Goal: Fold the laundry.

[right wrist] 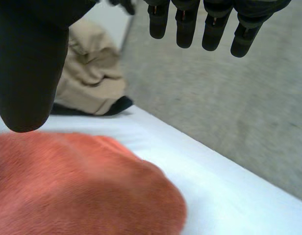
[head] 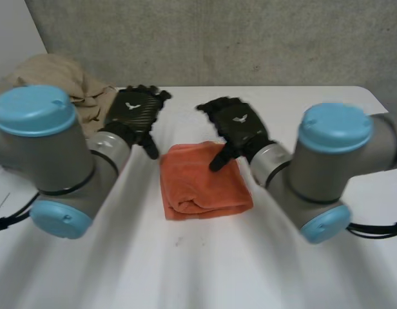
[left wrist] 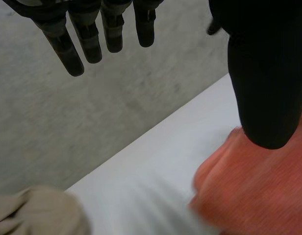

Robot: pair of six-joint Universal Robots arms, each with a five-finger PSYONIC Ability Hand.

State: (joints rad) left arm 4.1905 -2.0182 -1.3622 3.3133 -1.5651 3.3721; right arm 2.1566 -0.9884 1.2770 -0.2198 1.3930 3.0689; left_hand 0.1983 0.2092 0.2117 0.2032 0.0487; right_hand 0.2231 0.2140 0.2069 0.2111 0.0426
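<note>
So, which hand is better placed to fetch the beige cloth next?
Left, probably. The left hand hangs open beside the beige cloth; the right hand is over the orange towel, farther off.

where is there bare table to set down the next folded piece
Bare table lies on the near side of the orange towel, between the arms, and at the far right corner beyond the right hand. Crowded: far left, where the beige pile sits by the left hand.
</note>
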